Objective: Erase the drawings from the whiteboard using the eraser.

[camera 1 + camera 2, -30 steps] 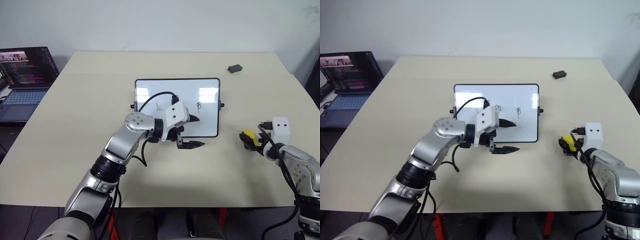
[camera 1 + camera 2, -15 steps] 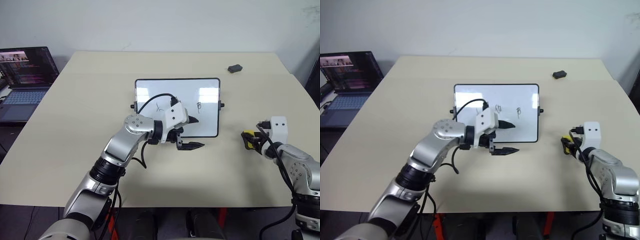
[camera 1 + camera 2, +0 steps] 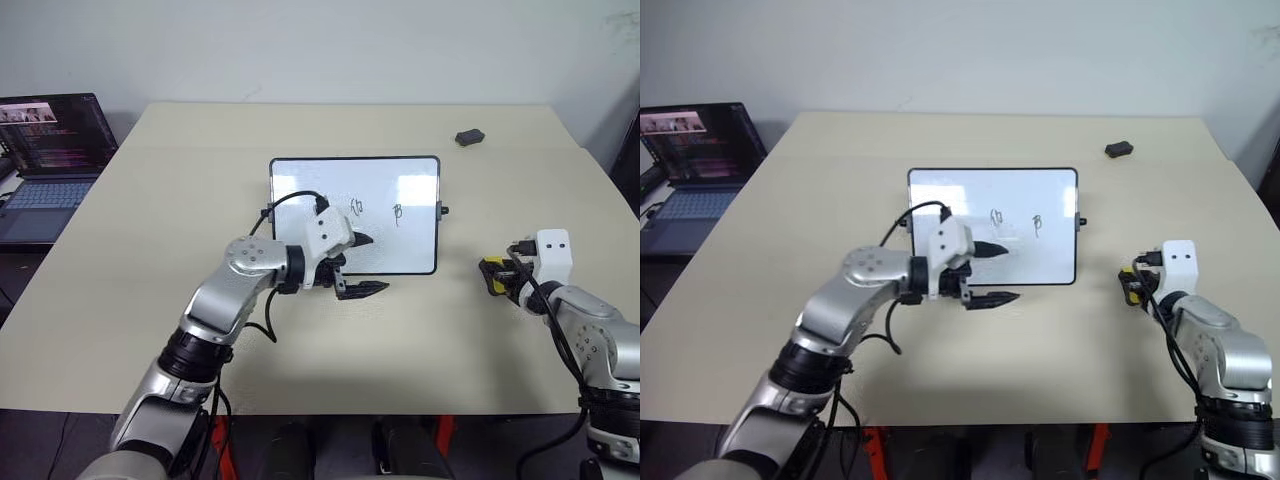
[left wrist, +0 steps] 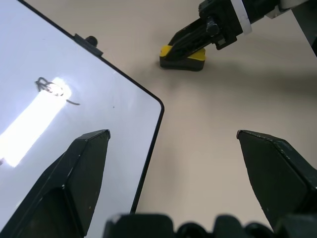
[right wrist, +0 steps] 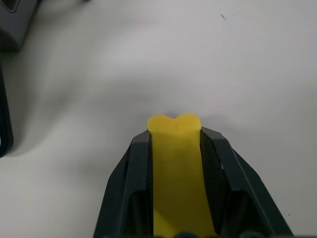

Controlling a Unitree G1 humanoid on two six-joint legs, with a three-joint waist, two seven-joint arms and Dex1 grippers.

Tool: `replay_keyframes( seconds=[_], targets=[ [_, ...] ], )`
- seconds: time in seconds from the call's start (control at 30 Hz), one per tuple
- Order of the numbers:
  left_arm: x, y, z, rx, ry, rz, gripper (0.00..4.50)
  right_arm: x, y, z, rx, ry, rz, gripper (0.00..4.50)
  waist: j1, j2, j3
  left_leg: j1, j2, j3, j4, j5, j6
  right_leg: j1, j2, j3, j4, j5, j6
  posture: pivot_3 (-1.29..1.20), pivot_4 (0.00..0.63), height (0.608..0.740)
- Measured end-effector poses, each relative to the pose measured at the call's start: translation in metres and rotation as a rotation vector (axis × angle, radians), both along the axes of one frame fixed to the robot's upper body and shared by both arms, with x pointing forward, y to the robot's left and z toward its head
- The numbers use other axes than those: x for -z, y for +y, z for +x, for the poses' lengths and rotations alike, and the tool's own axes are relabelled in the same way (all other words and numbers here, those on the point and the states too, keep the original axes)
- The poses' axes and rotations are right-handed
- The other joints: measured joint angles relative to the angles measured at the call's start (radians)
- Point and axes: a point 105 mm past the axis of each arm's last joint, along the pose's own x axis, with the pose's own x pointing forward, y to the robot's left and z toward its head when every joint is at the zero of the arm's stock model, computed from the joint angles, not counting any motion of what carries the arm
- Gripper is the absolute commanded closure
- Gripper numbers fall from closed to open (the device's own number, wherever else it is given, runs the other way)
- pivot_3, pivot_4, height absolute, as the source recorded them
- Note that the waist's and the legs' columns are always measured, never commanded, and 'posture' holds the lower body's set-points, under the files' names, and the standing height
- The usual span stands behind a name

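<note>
The whiteboard (image 3: pixel 400 245) lies flat in the middle of the table. Two drawings (image 3: pixel 357 207) (image 3: pixel 397 212) show on it, and the left wrist view catches one drawing (image 4: pixel 49 88). My left gripper (image 3: pixel 368 264) hovers open over the board's near edge, its body covering part of the board's left side. To the right of the board, my right gripper (image 3: pixel 500 277) is shut on the yellow eraser (image 3: pixel 492 270), low at the table. In the right wrist view the eraser (image 5: pixel 176 173) sits squeezed between the black fingers (image 5: pixel 131 188). The left wrist view also shows the eraser (image 4: pixel 183 55).
An open laptop (image 3: pixel 50 150) stands on a separate surface at the far left. A small dark grey lump (image 3: pixel 469 136) lies at the table's back right. The table's right edge (image 3: pixel 610 170) runs close to my right arm.
My right gripper has shut on the eraser. My left gripper has shifted left along the board's near edge, uncovering the middle drawing and covering the left one.
</note>
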Motion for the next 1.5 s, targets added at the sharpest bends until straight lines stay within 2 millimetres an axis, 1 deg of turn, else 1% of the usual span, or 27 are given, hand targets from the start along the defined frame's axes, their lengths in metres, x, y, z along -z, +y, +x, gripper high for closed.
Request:
replay_keyframes(
  seconds=[0.03,0.1,0.2,0.27,0.3,0.47,0.53,0.63,0.73,0.8,0.87,1.03,1.2,1.3,1.5],
  targets=[
    [0.000,0.003,-0.002,-0.010,0.000,0.003,0.00,-0.002,0.001,-0.002,-0.011,-0.016,-0.006,3.51,0.000,0.000,0.000,0.000,0.000,0.000,0.000,0.000,0.000,0.000,0.000,0.000,0.000,0.000,0.000,0.00,0.150,0.740],
    [0.000,0.008,-0.004,-0.039,0.009,0.006,0.00,-0.012,0.005,-0.005,-0.034,-0.087,-0.034,3.51,0.000,0.000,0.000,0.000,0.000,0.000,0.000,0.000,0.000,0.000,0.000,0.000,0.000,0.000,0.000,0.00,0.150,0.740],
    [0.000,0.019,0.002,-0.121,0.027,0.004,0.00,-0.041,0.017,-0.009,-0.089,-0.240,-0.089,3.51,-0.001,0.000,0.000,0.000,0.000,0.000,0.000,0.000,0.000,0.000,0.000,0.000,0.000,0.000,0.000,0.00,0.150,0.740],
    [-0.005,0.024,0.006,-0.166,0.020,-0.011,0.00,-0.060,0.026,-0.012,-0.119,-0.349,-0.126,3.51,-0.001,0.000,0.000,0.001,0.000,0.000,0.000,0.000,0.000,0.000,0.000,-0.001,0.001,0.000,0.001,0.00,0.150,0.740],
    [-0.006,0.025,0.006,-0.176,0.014,-0.014,0.00,-0.065,0.030,-0.012,-0.129,-0.378,-0.135,3.51,-0.001,0.000,0.000,0.001,0.000,0.000,0.000,0.000,0.000,0.000,0.000,-0.001,0.001,0.000,0.001,0.00,0.150,0.740],
    [-0.012,0.037,0.012,-0.267,0.004,-0.013,0.00,-0.086,0.060,-0.001,-0.199,-0.518,-0.110,3.51,-0.003,0.000,0.000,0.001,0.000,0.000,0.000,0.000,0.000,0.000,0.000,0.000,0.001,0.000,0.001,0.00,0.150,0.740],
    [-0.016,0.039,0.013,-0.291,0.001,-0.025,0.00,-0.092,0.068,0.006,-0.212,-0.554,-0.099,3.51,-0.001,0.000,0.000,0.001,0.000,0.000,0.000,0.000,0.000,0.000,0.000,0.000,0.001,0.000,0.001,0.00,0.150,0.740],
    [-0.020,0.044,0.009,-0.305,0.005,-0.029,0.00,-0.092,0.080,0.014,-0.234,-0.576,-0.099,3.51,0.000,0.000,0.000,0.000,0.000,0.000,0.000,0.000,0.000,0.000,-0.001,0.000,0.000,0.000,0.001,0.00,0.150,0.740],
    [-0.015,0.053,0.001,-0.304,0.032,0.009,0.00,-0.092,0.103,0.025,-0.288,-0.595,-0.088,3.52,-0.004,0.000,0.000,0.001,0.000,0.000,0.000,0.000,0.000,-0.001,-0.001,0.000,0.000,0.000,0.000,0.00,0.150,0.740],
    [-0.017,0.059,0.002,-0.321,0.030,0.010,0.00,-0.092,0.118,0.031,-0.329,-0.610,-0.086,3.52,-0.003,-0.001,0.000,0.001,0.000,0.000,0.000,0.000,0.000,-0.001,-0.001,-0.001,0.001,0.000,0.000,0.00,0.150,0.740],
    [-0.020,0.066,0.004,-0.346,0.014,0.010,0.00,-0.090,0.127,0.036,-0.361,-0.621,-0.108,3.52,-0.002,-0.001,0.000,0.001,0.000,0.000,0.000,0.000,-0.001,-0.001,-0.001,-0.001,0.001,0.000,0.000,0.00,0.150,0.740],
    [-0.017,0.064,0.004,-0.339,0.001,0.015,0.00,-0.088,0.138,0.055,-0.385,-0.627,-0.161,3.52,0.000,-0.001,0.000,0.000,0.000,0.000,0.000,0.000,0.000,-0.001,-0.001,-0.001,0.000,0.001,0.000,0.00,0.150,0.740],
    [-0.012,0.058,0.002,-0.306,-0.010,0.029,0.00,-0.081,0.135,0.065,-0.381,-0.614,-0.203,3.52,-0.001,-0.001,0.000,0.000,0.000,0.000,0.000,0.000,0.000,-0.001,-0.001,-0.001,0.000,0.001,0.000,0.00,0.150,0.740],
    [-0.012,0.056,0.002,-0.301,-0.010,0.026,0.00,-0.069,0.133,0.069,-0.382,-0.572,-0.212,3.52,-0.001,-0.001,0.000,0.000,0.000,0.000,0.000,0.000,0.000,-0.001,-0.001,-0.001,0.000,0.001,0.000,0.00,0.150,0.740],
    [-0.013,0.055,0.003,-0.302,-0.004,0.022,0.00,-0.051,0.145,0.066,-0.454,-0.556,-0.221,3.52,-0.008,-0.002,0.000,0.003,0.001,0.000,0.001,0.000,0.000,0.001,-0.001,0.000,0.002,0.001,0.000,0.00,0.150,0.740]
  ],
)
